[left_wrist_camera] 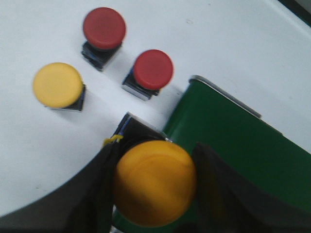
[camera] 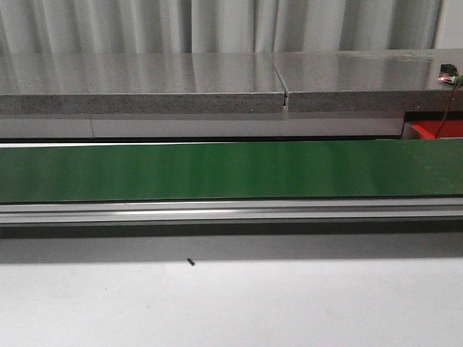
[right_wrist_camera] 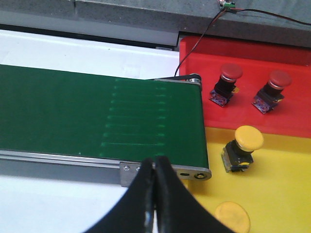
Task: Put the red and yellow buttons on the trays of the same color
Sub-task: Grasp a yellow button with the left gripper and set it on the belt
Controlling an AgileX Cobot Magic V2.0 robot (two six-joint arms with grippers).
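the left pincer is clamped on a yellow button, its dark fingers pressed to either side of the cap, held over the end edge of the green conveyor belt. on the white desk just past that belt end stand three more buttons, well apart from each other: a second yellow button and two red buttons.

the right pincer is closed with nothing between its tips, hanging over the belt's near rail by the other belt end. beside that end lies the red tray, with two red buttons standing on it near its belt-side half. touching it is the yellow tray, carrying an upright yellow button near the red tray's edge and a yellow cap, flat or low, closer to the pincer.

in the front view neither pincer shows.
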